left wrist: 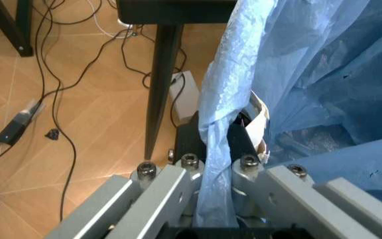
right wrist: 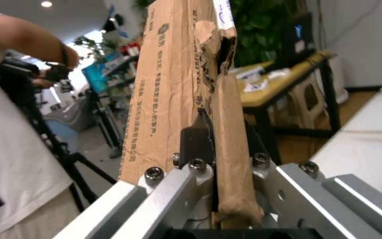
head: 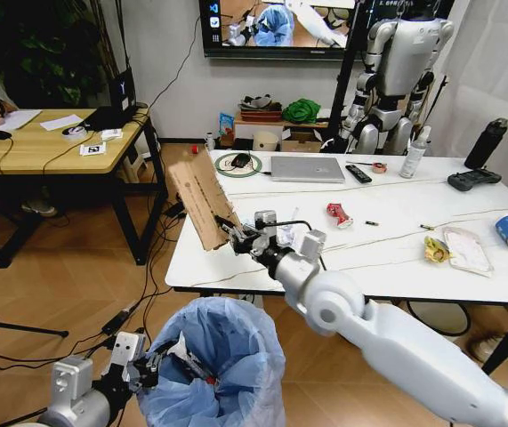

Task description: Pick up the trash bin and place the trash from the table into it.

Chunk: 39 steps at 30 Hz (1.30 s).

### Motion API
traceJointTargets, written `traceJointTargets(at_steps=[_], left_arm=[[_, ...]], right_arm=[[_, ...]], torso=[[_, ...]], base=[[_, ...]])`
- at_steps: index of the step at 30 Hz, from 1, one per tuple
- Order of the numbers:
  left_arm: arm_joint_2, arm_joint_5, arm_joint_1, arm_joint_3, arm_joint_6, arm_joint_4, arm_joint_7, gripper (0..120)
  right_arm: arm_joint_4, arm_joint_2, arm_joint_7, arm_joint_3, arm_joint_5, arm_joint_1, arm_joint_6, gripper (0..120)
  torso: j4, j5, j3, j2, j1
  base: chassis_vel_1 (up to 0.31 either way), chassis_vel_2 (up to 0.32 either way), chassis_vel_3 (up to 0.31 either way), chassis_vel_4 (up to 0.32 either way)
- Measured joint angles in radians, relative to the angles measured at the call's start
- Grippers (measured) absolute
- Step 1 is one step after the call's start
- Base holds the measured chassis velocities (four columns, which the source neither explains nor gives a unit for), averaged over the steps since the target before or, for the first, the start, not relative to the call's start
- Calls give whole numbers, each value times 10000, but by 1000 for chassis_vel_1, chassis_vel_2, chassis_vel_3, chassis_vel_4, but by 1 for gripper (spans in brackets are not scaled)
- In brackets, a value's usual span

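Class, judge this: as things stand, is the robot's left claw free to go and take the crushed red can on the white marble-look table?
Probably not. The left claw is shut on the rim of the blue-bagged trash bin, held below the table edge. The red can lies uncovered, but taking it would mean letting go of the bin.

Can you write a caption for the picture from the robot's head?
Right gripper lifts torn cardboard off the table while left gripper holds the blue-bagged trash bin.
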Motion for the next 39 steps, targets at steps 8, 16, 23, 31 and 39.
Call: traceJointTargets(at_steps=[8,16,23,31,39], left_arm=[[-114,0,-6,38,28,0,-18,0],[-114,-4,2,24,27,0,-18,0],[-110,-4,34,-5,28,0,-19,0],[-72,-3,39,-80,28,0,-19,0],[-89,9,76,-115,28,0,-27,0]], right_arm=[[483,-453,-1685,-448,-175,-107,1010,0],[627,-784,-3467,-976,56,-79,1373,0],[841,-1220,-4303,-884,-164,-458,1507,0],[1158,-1886,-4866,-374,-651,-1471,1563,0],[1455,-2562,-4980,443,-1034,-2857,1596,0]], torso=[[-1,-1,0,0,0],[0,-2,0,0,0],[-1,-1,1,0,0],[-2,0,0,0,0],[-2,0,1,0,0]], base=[[0,0,0,0],[0,0,0,0],[0,0,0,0],[0,0,0,0],[0,0,0,0]])
